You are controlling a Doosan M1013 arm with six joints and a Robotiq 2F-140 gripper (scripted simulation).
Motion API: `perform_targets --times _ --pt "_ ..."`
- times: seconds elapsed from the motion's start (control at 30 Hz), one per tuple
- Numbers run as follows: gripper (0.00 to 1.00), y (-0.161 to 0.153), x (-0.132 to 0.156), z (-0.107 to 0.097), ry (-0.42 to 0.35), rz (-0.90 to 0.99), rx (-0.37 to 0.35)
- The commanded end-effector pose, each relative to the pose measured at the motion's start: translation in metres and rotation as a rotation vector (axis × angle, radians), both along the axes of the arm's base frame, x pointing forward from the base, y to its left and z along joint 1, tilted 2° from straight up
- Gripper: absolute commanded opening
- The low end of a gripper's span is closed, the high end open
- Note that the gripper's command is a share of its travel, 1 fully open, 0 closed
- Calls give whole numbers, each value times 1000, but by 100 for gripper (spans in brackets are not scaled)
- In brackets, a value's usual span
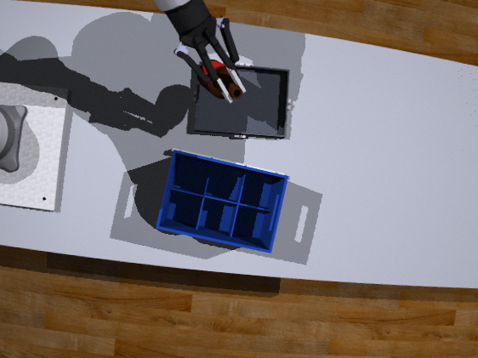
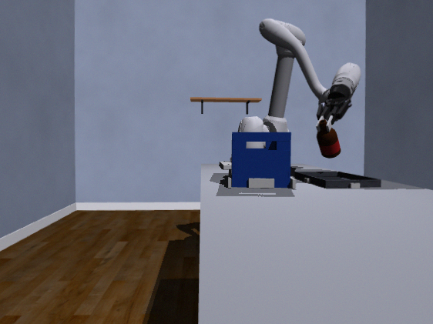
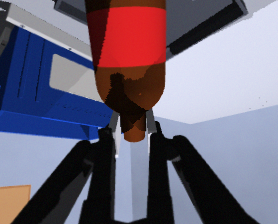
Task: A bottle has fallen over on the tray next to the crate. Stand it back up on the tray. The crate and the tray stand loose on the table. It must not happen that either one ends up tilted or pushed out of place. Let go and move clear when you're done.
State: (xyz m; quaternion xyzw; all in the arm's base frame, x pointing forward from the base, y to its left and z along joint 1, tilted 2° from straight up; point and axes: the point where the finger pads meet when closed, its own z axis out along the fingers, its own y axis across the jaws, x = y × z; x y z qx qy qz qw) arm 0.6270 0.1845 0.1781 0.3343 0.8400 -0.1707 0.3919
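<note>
My gripper (image 1: 235, 90) is shut on the neck of a brown bottle (image 1: 222, 79) with a red label. The bottle hangs neck up, slightly tilted, well above the dark grey tray (image 1: 240, 103), over its back left corner. In the side view the bottle (image 2: 328, 141) hangs from the gripper (image 2: 323, 124) clear above the tray (image 2: 337, 179). In the wrist view the fingers pinch the bottle's neck, and the bottle's body (image 3: 127, 55) fills the upper middle.
A blue crate (image 1: 220, 201) with several compartments stands in front of the tray, left of it in the side view (image 2: 261, 159) and the wrist view (image 3: 45, 87). The arm's base plate (image 1: 30, 158) lies at the table's left end. A wall shelf (image 2: 226, 100) hangs behind.
</note>
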Motion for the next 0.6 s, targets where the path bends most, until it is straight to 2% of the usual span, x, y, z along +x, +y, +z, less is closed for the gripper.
perform_targets --times 0.0,0.57 --pt "10 0 0 0 0 0 0" --pt "10 0 0 0 -4 -1 -6"
